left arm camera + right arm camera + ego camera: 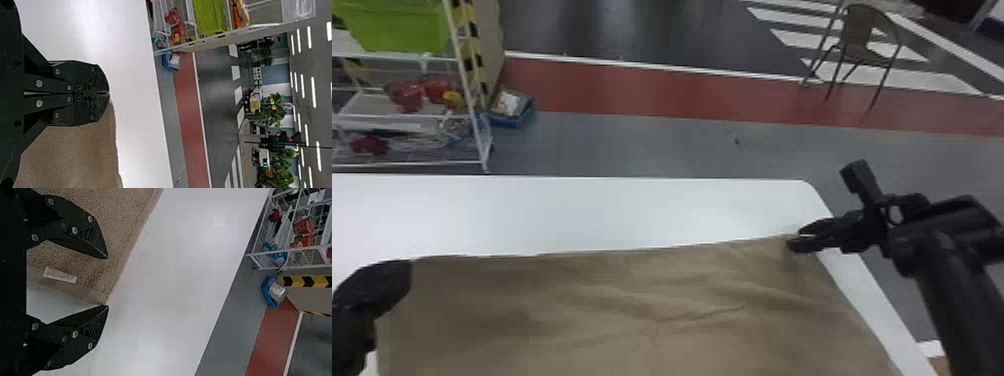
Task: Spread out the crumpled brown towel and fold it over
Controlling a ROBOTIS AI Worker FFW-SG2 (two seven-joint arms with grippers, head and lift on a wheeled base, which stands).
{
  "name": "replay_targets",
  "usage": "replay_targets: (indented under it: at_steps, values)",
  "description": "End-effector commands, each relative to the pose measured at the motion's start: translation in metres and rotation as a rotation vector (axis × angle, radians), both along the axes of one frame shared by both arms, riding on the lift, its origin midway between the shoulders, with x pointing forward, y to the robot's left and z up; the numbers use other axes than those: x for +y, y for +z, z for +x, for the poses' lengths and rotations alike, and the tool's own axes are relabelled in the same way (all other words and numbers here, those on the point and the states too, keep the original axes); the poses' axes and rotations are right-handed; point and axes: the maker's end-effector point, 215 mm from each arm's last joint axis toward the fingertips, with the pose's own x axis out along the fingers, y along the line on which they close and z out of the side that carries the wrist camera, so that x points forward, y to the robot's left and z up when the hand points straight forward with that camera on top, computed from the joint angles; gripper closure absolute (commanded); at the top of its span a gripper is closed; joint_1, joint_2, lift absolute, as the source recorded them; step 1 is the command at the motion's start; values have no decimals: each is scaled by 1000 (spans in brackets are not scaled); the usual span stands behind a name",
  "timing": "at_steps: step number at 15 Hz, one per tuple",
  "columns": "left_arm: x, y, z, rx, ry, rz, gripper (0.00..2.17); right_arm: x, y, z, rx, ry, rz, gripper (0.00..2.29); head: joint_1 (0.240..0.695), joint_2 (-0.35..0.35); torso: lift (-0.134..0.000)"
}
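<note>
Clenched together, the black two-finger left gripper [106, 94] is pinching the far left corner of the thin brown cloth towel [632, 305]. The black two-finger right gripper [107, 282] is half open and closing at the far right corner, where a small white label [60, 275] is showing near the hem. Closing off-line there could catch only a sliver of hem, or none, and the corner would slip. Pulling hard from the left could drag the cloth askew, since that hold is looking shallow. Shallow creases are running across the middle and might end up trapped in the fold. The towel is lying spread over the smooth white table [572, 215]. Beyond, a white wire rack [468, 95] is standing by a blue bin [509, 120], and a brown metal-legged chair [857, 30] is waiting farther off.
</note>
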Motion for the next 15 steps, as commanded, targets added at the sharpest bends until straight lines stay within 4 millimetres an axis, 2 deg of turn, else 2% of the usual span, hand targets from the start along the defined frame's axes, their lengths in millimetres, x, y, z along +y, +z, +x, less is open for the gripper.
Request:
replay_targets:
  at_steps: [1, 3, 5, 8, 10, 11, 12, 13, 15]
  values:
    - [-1, 0, 1, -2, 0, 4, 1744, 0, -3, -1, 19, 0, -6, 711, 695, -235, -123]
    - [-3, 0, 2, -3, -2, 11, 1744, 5, -3, -5, 33, 8, 21, 1183, 695, -236, -123]
    - [-3, 1, 3, -4, -2, 11, 1744, 7, 1, -9, 31, 16, 46, 1420, 695, -234, -123]
    - [-3, 3, 3, -11, -1, 13, 1744, 10, 23, -20, -18, 6, 124, 1447, 695, -231, -123]
    - [-2, 13, 7, -41, 2, 15, 1744, 5, 49, -32, -68, -15, 167, 1447, 695, -231, -123]
    - [-2, 18, 8, -50, 5, 15, 1744, -1, 63, -43, -86, -36, 197, 1447, 695, -232, -123]
    - [-2, 25, 8, -66, 6, 17, 1744, 4, 85, -49, -127, -35, 240, 1447, 695, -233, -123]
    - [-2, 36, 9, -88, 6, 18, 1744, 4, 93, -62, -138, -49, 275, 1447, 695, -237, -123]
    - [1, 46, 8, -108, 12, 31, 1744, -10, 116, -87, -166, -114, 316, 1447, 695, -247, -123]
